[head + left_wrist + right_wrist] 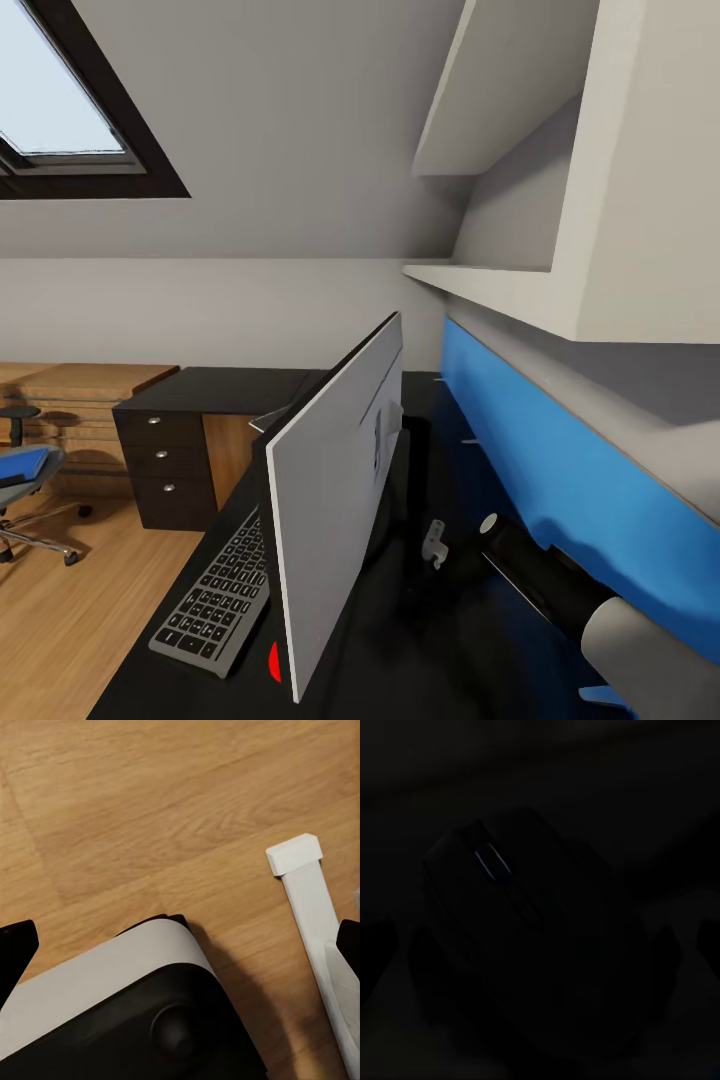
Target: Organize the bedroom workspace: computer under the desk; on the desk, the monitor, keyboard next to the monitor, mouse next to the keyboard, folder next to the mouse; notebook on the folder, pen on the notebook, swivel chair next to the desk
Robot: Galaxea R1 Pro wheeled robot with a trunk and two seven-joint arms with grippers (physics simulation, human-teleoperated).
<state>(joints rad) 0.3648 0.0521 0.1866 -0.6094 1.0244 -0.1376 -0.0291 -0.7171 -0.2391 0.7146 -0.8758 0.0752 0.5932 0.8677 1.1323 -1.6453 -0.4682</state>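
Black desk [180,660], mouse [529,937] before right tool [540,945]

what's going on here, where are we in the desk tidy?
The monitor stands on the black desk, seen from its grey back, with the keyboard lying on the screen side. The right arm reaches behind the monitor, and its wrist camera looks closely at the dark mouse; whether that tool grips it is too dark to tell. The blue folder lies on the swivel chair, away from the desk. The left wrist camera faces wooden floor beside a white desk leg.
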